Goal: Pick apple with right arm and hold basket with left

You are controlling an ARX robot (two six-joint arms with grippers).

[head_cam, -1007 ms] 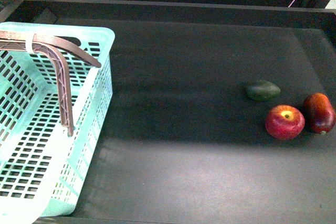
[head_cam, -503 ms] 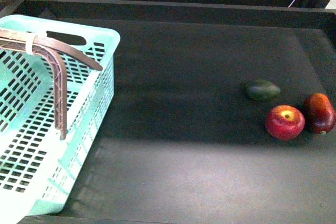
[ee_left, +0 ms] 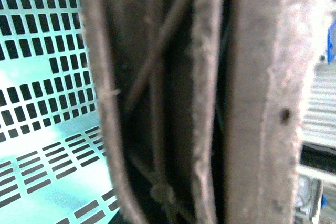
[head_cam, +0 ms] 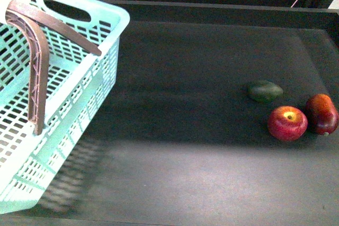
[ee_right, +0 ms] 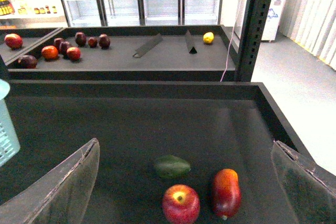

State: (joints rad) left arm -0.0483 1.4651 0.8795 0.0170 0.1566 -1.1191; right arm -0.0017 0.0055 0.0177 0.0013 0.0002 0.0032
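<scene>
Over the black table (head_cam: 185,178), the mint-green basket (head_cam: 85,96) is hanging tilted at 9 o'clock in the front view. Its brown trussed handle (head_cam: 36,72) is crowding the left wrist view, and the left gripper is clenched on it. The right gripper (ee_right: 185,148) is hovering released, fingers (ee_right: 68,182) spread wide. The apple (head_cam: 287,123) is resting at 4 o'clock on the table, well apart from the basket, with an elongated red fruit (head_cam: 322,114) just beside it at 3 o'clock and a green fruit (head_cam: 265,91) near at 11 o'clock
</scene>
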